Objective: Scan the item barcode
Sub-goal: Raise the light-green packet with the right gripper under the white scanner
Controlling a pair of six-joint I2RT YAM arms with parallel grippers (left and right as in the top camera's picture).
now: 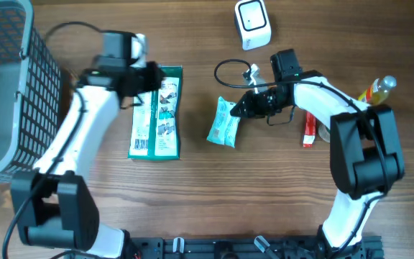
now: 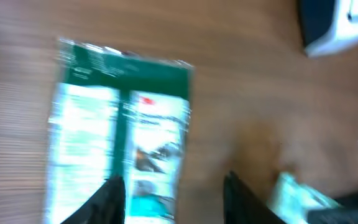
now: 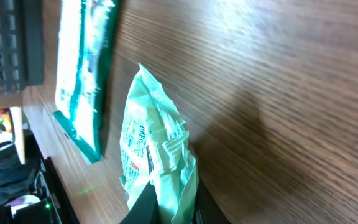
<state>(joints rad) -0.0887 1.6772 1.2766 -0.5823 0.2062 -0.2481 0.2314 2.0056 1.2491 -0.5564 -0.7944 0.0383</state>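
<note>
- The right jaws are closed on the 3 o'clock edge of the pale green pouch [image 1: 223,122], at mid tabletop [image 1: 264,208]; whether it is lifted cannot be told.
- Its long axis is laid roughly 12 to 6 o'clock.
- The white scanner [image 1: 252,24] is found near 12 o'clock from the pouch, well apart; the right arm is judged nearer.
- The left jaws are spread, empty, above the green packet [image 1: 157,114] at 9 o'clock.
</note>
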